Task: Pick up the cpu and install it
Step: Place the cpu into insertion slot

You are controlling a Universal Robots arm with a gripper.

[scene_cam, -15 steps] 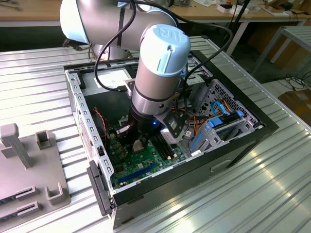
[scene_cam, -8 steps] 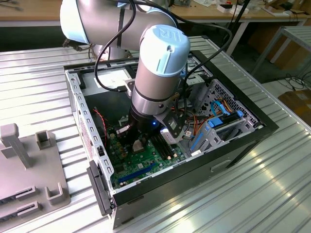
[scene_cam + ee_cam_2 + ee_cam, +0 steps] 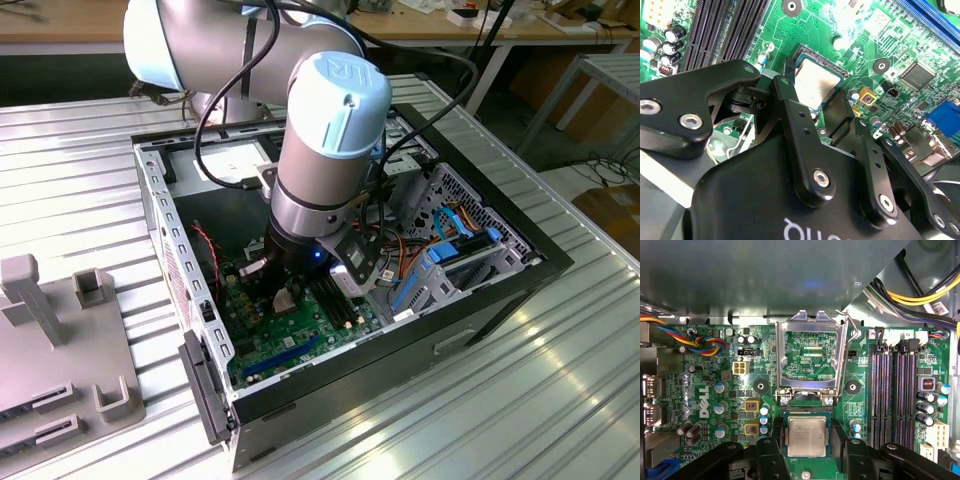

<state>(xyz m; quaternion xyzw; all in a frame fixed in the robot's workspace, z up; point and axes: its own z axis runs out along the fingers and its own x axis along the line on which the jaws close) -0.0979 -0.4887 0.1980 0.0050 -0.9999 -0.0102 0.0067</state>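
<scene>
Fingers (image 3: 771,457): black, closed on the cpu (image 3: 806,436), one against each of two opposite edges; no gap shows on either side in the first wrist view.
Cpu: small flat square with a dull silver top, lying level between the fingers, right at the socket (image 3: 806,411). I cannot tell whether it is fully seated or just above.
Weight: likely very light, so a gentle squeeze should carry it.
Stiffness: probably rigid, with no give under the grip, so extra force gains nothing.
Surface: the metal top looks smooth and probably slick. The thin side edges seem the better hold.
Fragility: the underside and the socket's contacts are likely delicate. Tilting, dragging or pressing down could do harm.
Where to hold: two opposite edges near their middles, keeping it flat, as the fingers sit now.
Metal frame (image 3: 810,319): stands open just beyond the cpu, with its wire lever (image 3: 847,340) alongside.
Green board (image 3: 705,390): spreads around the socket, with the memory slots (image 3: 890,390) to one side.
Computer case (image 3: 180,260): open, lying on the ribbed metal tabletop (image 3: 520,400), with the arm (image 3: 320,150) reaching down into it.
</scene>
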